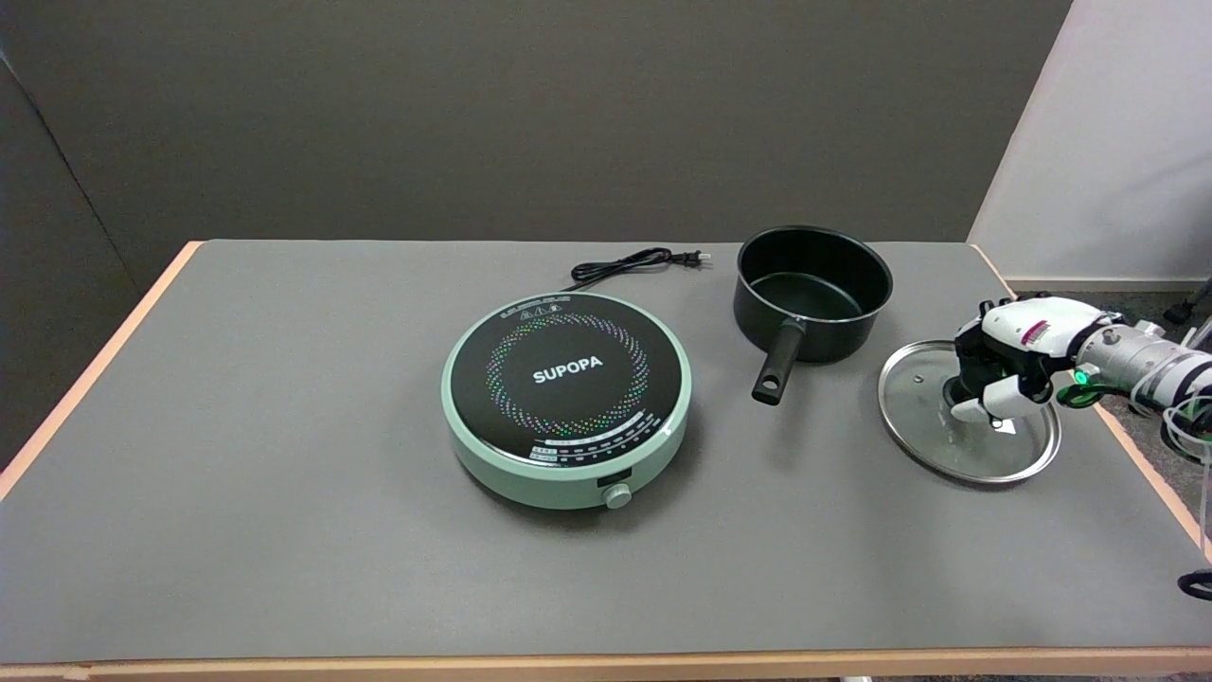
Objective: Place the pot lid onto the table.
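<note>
Under robot hand (996,365): round glass lid (956,445) (steel-rimmed)

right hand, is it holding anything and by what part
The right hand holds the glass pot lid by its black centre knob, fingers curled around it.

My grey table (284,530) bears a green cooktop (566,398) with its cord (630,264), a black pot (812,292), and at far right a glass lid (966,417).
</note>
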You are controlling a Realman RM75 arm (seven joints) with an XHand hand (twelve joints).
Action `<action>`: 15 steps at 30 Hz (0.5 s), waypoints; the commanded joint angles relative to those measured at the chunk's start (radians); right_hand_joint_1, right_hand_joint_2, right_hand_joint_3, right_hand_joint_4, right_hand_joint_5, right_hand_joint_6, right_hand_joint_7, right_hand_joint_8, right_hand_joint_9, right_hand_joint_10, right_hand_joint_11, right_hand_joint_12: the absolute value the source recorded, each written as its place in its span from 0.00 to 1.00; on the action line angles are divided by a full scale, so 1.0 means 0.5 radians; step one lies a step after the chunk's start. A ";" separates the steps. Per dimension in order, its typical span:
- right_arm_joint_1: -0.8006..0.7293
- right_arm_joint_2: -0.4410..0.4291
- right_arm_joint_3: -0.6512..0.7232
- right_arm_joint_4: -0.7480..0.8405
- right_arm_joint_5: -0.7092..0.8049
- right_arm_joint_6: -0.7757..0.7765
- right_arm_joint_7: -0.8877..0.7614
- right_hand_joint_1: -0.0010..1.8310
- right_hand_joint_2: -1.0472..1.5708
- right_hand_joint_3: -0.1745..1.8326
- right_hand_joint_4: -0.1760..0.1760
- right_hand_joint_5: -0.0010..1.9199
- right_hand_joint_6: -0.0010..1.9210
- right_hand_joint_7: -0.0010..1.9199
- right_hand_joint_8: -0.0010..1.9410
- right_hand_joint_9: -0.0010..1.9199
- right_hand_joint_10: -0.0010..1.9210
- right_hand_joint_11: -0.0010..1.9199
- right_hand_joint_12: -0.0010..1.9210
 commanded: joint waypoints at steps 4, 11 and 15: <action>0.132 0.067 -0.135 0.099 0.018 -0.044 0.008 0.66 0.79 0.23 0.35 0.39 0.72 0.53 0.53 0.49 0.62 0.38 0.74; 0.132 0.070 -0.135 0.110 0.018 -0.044 0.008 0.66 0.81 0.20 0.31 0.37 0.73 0.52 0.53 0.48 0.50 0.37 0.72; 0.132 0.070 -0.135 0.113 0.018 -0.044 0.008 0.74 0.77 0.27 1.00 0.37 0.49 0.47 0.62 0.47 0.47 0.35 0.72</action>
